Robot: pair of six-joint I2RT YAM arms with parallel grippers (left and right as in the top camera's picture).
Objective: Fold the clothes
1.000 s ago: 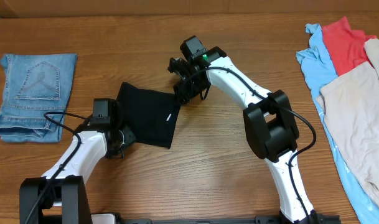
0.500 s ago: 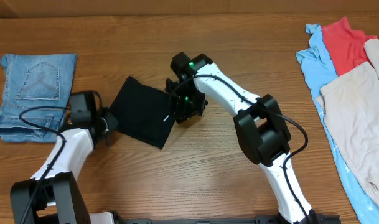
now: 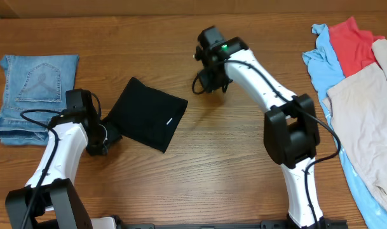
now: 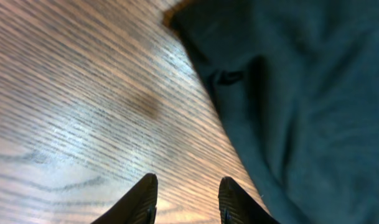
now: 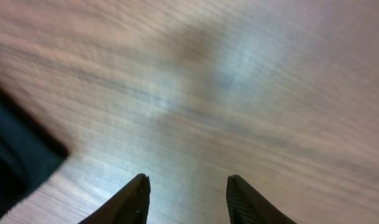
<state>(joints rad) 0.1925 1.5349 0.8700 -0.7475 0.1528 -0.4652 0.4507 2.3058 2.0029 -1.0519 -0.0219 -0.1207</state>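
Observation:
The clothes in hand are a plain black T-shirt [image 3: 145, 121], folded into a tilted rectangle on the wooden table, with a small white label [image 3: 170, 122] near its right edge. My left gripper [image 3: 110, 135] sits at the shirt's lower left edge. In the left wrist view it [image 4: 188, 183] is open over bare wood, with the black fabric [image 4: 301, 93] just to its right. My right gripper [image 3: 208, 83] hovers up and to the right of the shirt, apart from it. In the right wrist view it [image 5: 188, 179] is open and empty, with a corner of the shirt [image 5: 15, 162] at the far left.
Folded blue jeans [image 3: 34, 95] lie at the far left, close behind my left arm. At the right edge is a heap of garments: a light blue one [image 3: 323, 60], a red one [image 3: 352, 41] and a beige one [image 3: 365, 114].
My right gripper has drawn back from the shirt's right edge, up and to the right. The shirt has stayed in about the same place and now lies flat. My left arm has moved left.

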